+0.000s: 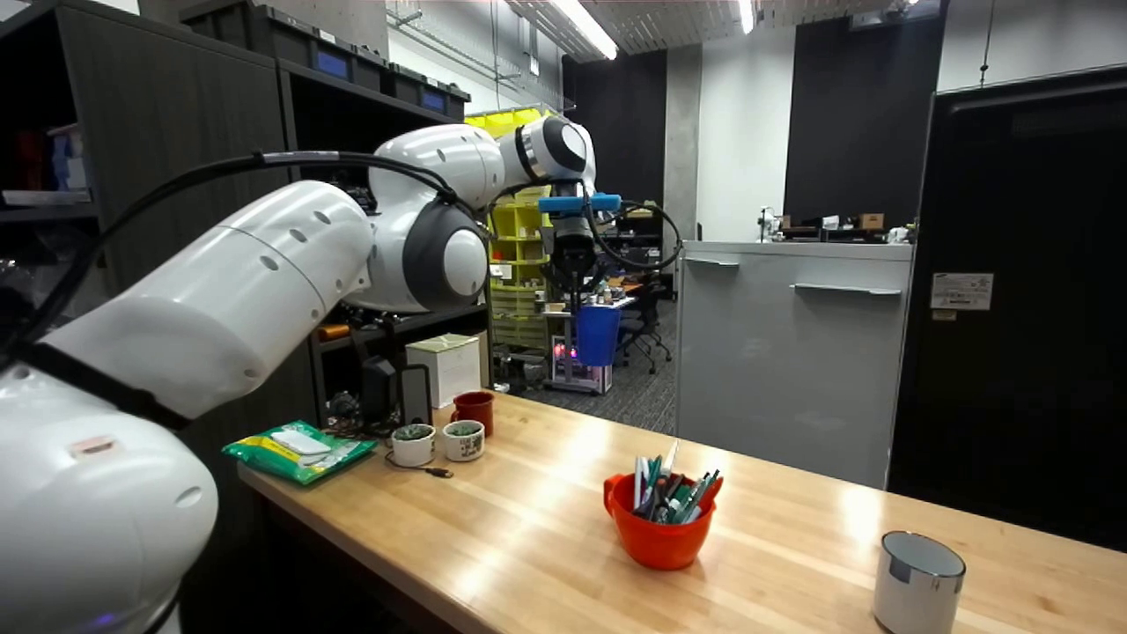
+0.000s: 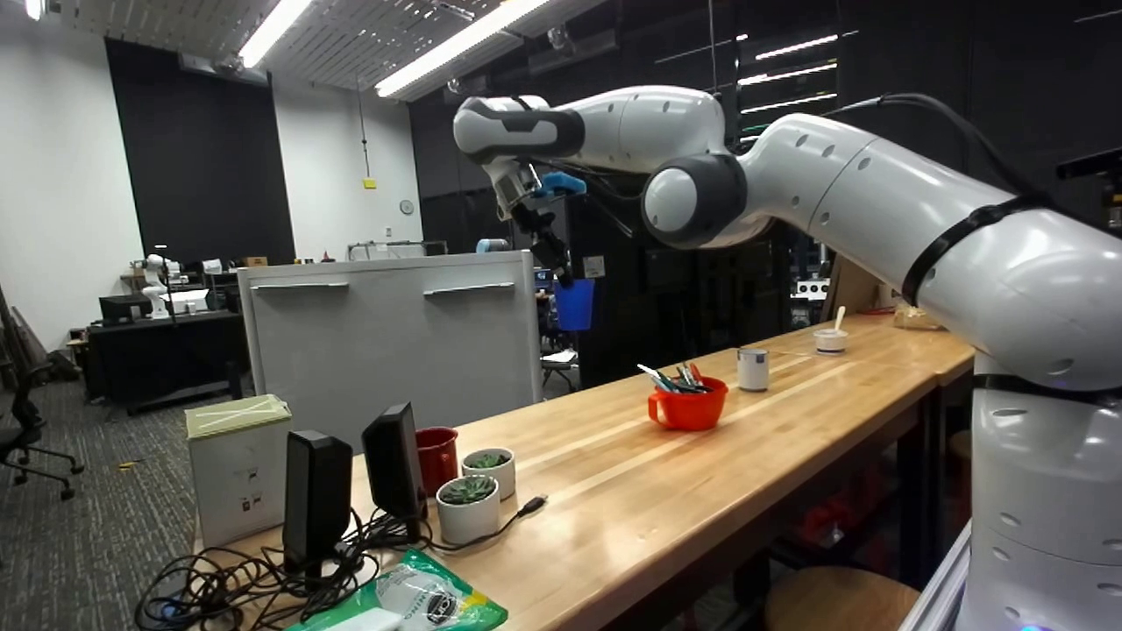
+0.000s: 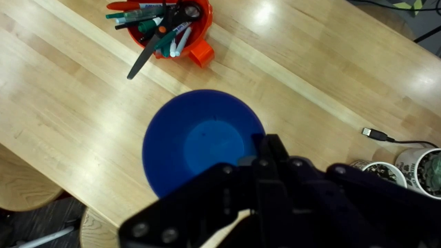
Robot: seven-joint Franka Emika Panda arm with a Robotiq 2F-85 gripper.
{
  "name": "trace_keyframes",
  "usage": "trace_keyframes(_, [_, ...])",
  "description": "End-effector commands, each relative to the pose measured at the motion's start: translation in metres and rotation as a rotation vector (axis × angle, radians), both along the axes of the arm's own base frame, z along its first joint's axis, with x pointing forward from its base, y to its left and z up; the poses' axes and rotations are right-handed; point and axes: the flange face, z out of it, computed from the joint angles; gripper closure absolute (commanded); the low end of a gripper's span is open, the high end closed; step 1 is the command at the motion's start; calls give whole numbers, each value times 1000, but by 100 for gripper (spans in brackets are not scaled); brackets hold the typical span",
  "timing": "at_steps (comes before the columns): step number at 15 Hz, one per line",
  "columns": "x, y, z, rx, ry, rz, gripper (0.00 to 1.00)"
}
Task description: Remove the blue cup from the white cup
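Arching over a long wooden table [image 1: 537, 502], a white robot arm [image 2: 841, 173] points its gripper [image 1: 577, 303] down toward the boards. On the tabletop sit a red bowl [image 1: 660, 541] crammed with pens [image 3: 183, 42] and, well apart from it, two white planters [image 2: 470, 519]. On the bowl's other side from the planters, the white cup [image 2: 752, 372] stands upright on the wood, its mouth facing up and no blue cup seated in it. Last and small, the blue cup [image 3: 177, 137] hangs in the air, roughly upright, above the table and well apart from the white cup. The gripper is clenched on its rim, the wall apparently caught in between; the wrist view looks past that hold into the cup's blue inside. Separation appears complete, which puts the task, by all signs, in its closing step: bringing the blue cup to a resting place, though the assignment names none. The next move likely calls for a slow, straight descent to the wood between bowl and planters, the cup held level so that its base meets the table flat. Only then should the gripper let go and rise away; a release at this height would probably send the lightweight-looking cup tumbling.
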Motion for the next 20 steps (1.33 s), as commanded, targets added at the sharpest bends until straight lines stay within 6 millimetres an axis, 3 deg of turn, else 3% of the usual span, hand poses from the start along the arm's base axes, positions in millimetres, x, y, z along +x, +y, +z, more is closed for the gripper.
trace_keyframes(1, [7, 8, -17, 2, -2, -16, 99])
trace_keyframes(20, [58, 5, -151, -75, -48, -11, 99])
